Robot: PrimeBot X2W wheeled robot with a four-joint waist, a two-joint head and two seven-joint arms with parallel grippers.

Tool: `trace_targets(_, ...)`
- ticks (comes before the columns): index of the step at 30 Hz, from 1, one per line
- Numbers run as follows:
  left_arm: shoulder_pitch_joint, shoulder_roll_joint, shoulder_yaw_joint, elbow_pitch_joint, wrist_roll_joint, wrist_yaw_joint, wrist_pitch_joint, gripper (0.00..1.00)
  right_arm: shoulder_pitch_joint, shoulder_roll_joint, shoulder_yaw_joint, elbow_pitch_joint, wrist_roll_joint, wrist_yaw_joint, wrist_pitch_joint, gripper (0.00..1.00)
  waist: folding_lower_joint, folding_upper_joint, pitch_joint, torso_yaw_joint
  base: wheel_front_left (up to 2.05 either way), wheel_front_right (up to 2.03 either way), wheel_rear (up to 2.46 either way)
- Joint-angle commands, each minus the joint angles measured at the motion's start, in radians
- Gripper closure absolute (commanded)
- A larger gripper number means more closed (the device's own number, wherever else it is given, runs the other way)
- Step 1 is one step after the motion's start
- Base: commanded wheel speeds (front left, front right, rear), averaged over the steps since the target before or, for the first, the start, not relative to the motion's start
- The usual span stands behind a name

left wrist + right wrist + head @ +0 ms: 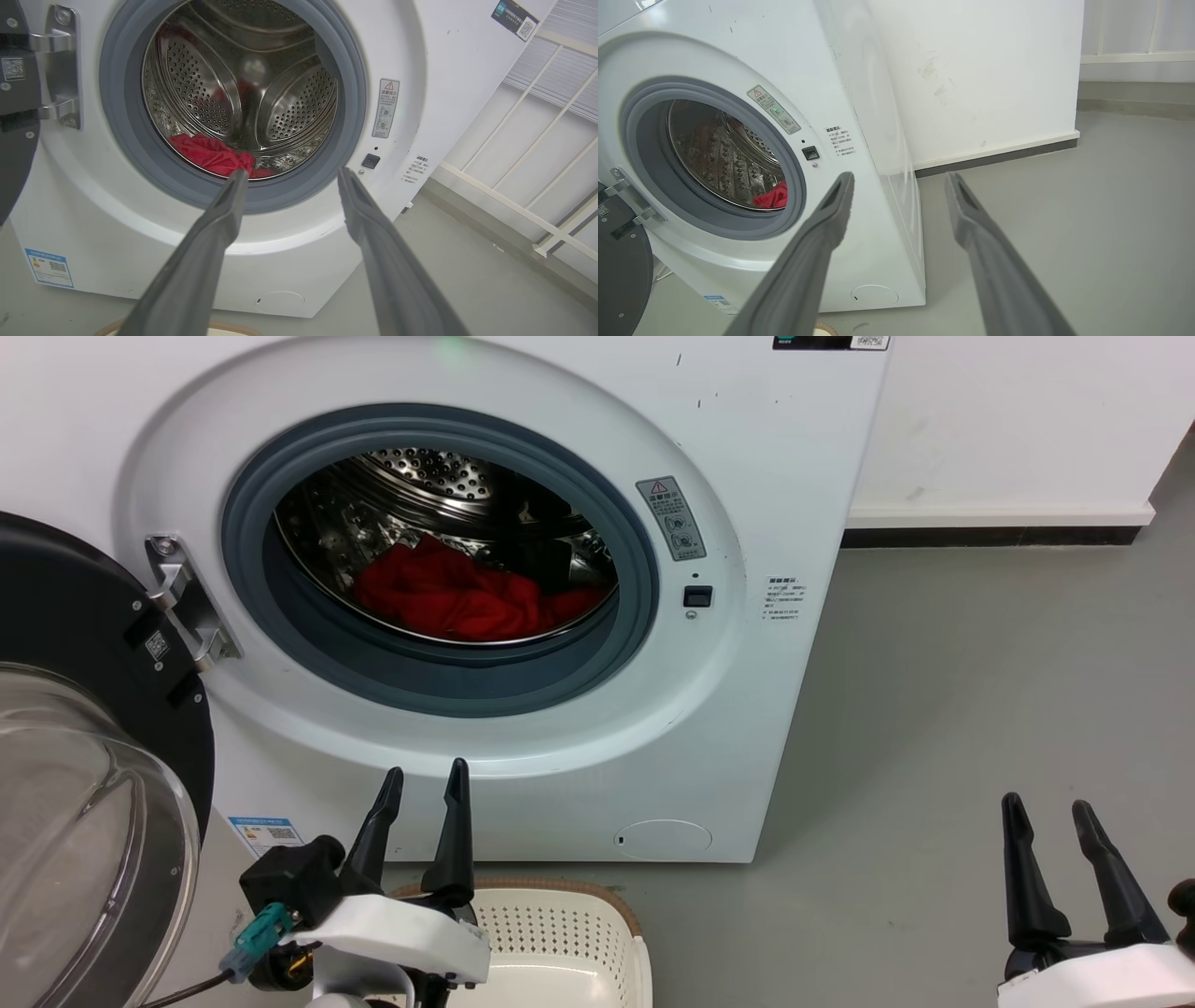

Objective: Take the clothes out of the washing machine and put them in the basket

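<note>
The white washing machine [775, 504] stands with its door [89, 784] swung open to the left. Bright red clothes [457, 597] lie crumpled at the bottom of the steel drum; the clothes [210, 154] sit just behind the grey gasket, and a corner of the clothes [774, 198] shows from the right. The cream basket [560, 943] with its brown rim sits on the floor in front of the machine. My left gripper [427, 782] is open above the basket's far-left edge, outside the drum. My right gripper [1046, 807] is open over the floor at the lower right.
The glass porthole door [16, 112] hangs on its metal hinge [187, 607] at the left, close to my left arm. Grey floor [980, 709] stretches to the right of the machine, up to a white wall [1018, 420] with a dark skirting.
</note>
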Motion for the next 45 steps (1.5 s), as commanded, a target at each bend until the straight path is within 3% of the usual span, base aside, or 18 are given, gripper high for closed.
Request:
trace_targets(1, 0.001, 0.003, -0.005, -0.010, 0.029, 0.005, -0.009, 0.00, 0.012, -0.004, -0.003, -0.019, -0.029, 0.000, -0.006, 0.00, 0.0000, -0.0001, 0.000, 0.001, 0.00, 0.00, 0.00)
trace_targets(45, 0.023, 0.003, -0.071, 0.004, 0.352, 0.052, -0.099, 0.00, 0.075, -0.004, -0.026, -0.083, -0.372, 0.000, -0.046, 0.00, 0.0000, -0.0001, 0.004, 0.026, 0.00, 0.00, 0.00)
